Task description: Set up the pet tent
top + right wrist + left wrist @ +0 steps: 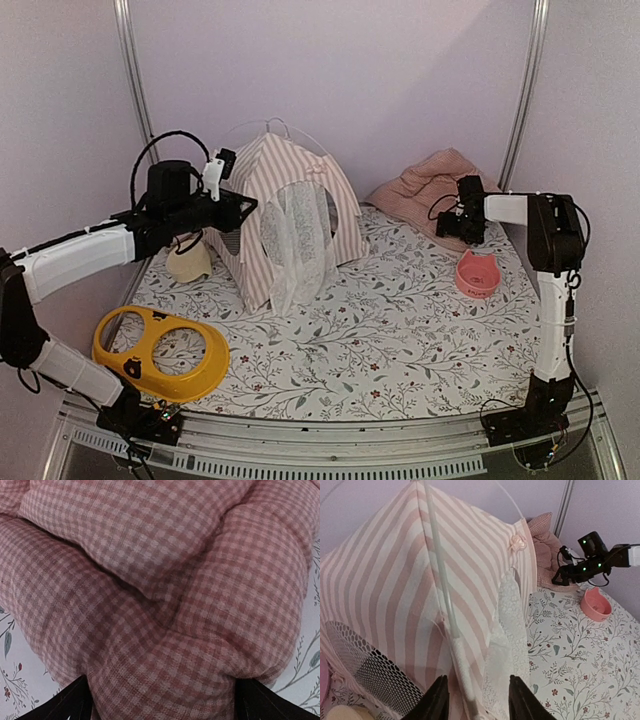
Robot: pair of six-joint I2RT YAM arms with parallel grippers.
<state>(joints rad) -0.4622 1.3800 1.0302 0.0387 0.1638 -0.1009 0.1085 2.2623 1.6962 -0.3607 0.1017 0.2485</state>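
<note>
Pet tent stands upright on the floral mat, poles arched, mesh curtain hanging over the door. Nearest, front-left of the tent, lies a yellow 2-hole bowl stand. At the tent's left corner the left gripper has its 2 fingers apart around the pole sleeve. Right of the tent sits a pink bowl. Farther back on the tent's right, the right gripper straddles the checked cushion, fingers spread. Erecting looks nearly done; the next move likely calls for closing on the cushion.
</note>
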